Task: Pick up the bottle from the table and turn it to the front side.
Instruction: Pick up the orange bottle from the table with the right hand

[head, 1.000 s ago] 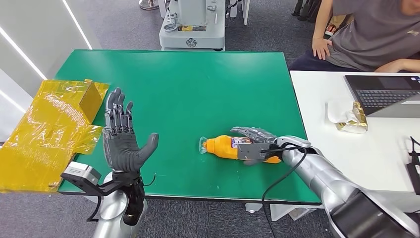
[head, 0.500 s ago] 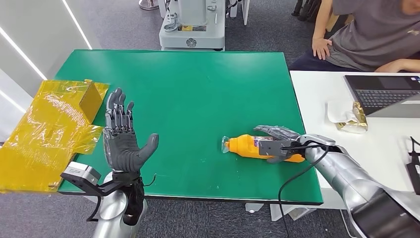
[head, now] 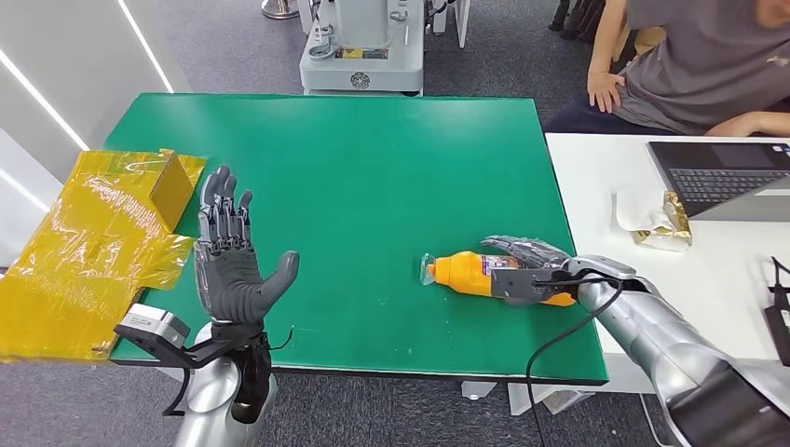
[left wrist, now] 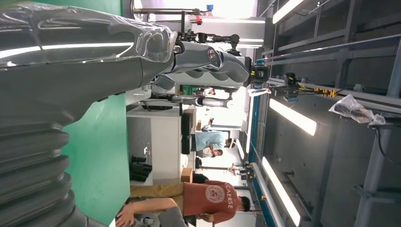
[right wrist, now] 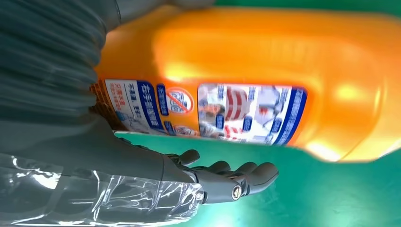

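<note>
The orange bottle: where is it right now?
In the head view the orange bottle lies on its side on the green table, near the table's right front corner, with the right robot hand open beside it.

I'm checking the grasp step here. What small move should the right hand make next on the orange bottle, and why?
Probably close the fingers around it. The right hand is not yet wrapped around the orange bottle, which lies on its side on the green table; it likely needs gripping before it can be turned label-forward.

Robotics lab: green test table point(head: 373, 158), machine base point(head: 361, 47), laptop point(head: 722, 172).
</note>
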Robot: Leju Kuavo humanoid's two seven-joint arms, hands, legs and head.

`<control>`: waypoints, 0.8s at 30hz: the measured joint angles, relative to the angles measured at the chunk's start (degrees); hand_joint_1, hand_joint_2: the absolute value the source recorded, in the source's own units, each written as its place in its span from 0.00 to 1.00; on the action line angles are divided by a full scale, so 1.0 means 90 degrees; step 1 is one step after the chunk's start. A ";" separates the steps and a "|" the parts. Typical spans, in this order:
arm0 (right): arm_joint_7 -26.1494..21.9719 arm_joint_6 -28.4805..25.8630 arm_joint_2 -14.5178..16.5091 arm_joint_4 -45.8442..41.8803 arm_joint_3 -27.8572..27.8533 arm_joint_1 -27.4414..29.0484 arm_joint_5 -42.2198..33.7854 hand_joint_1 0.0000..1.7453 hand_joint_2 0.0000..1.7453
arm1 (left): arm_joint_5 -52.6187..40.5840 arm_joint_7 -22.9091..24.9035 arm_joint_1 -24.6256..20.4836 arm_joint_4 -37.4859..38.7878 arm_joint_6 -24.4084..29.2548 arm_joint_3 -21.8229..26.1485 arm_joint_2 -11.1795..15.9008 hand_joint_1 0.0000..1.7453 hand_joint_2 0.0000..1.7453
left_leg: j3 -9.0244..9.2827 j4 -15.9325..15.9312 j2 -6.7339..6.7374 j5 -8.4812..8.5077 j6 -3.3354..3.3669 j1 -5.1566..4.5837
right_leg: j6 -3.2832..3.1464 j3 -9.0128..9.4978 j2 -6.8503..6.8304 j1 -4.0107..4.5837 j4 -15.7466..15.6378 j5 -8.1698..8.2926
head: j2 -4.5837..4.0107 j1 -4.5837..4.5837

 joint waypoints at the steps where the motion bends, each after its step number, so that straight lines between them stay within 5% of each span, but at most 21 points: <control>1: -0.0007 -0.0059 -0.0012 -0.0019 -0.0001 0.0023 -0.0006 1.00 1.00 | 0.0000 0.0000 0.0000 0.0000 -0.0005 0.0000 0.0000 0.00 1.00 | 0.0000 0.0000 0.0000 0.0000 0.0000 0.0000 | 0.0000 0.0000 0.0000 0.0000 0.0000 0.0000 | 0.0000 0.0001; 18: -0.0019 -0.1093 0.0009 -0.0219 -0.0294 0.0347 -0.0081 1.00 1.00 | 0.0018 0.0000 0.0012 0.0000 0.0076 0.0000 0.0005 0.00 1.00 | 0.0002 -0.0001 0.0001 0.0000 0.0000 0.0001 | 0.0000 0.0005 0.0001 0.0001 0.0001 0.0000 | 0.0000 -0.0001; 24: -0.0200 -0.1975 0.0168 -0.0323 -0.0605 0.0582 -0.0248 1.00 1.00 | 0.0019 0.0000 0.0013 0.0000 0.0100 0.0000 0.0005 0.00 1.00 | 0.0000 -0.0001 0.0000 0.0000 0.0000 0.0001 | 0.0000 0.0004 -0.0001 0.0001 0.0002 0.0000 | 0.0000 0.0000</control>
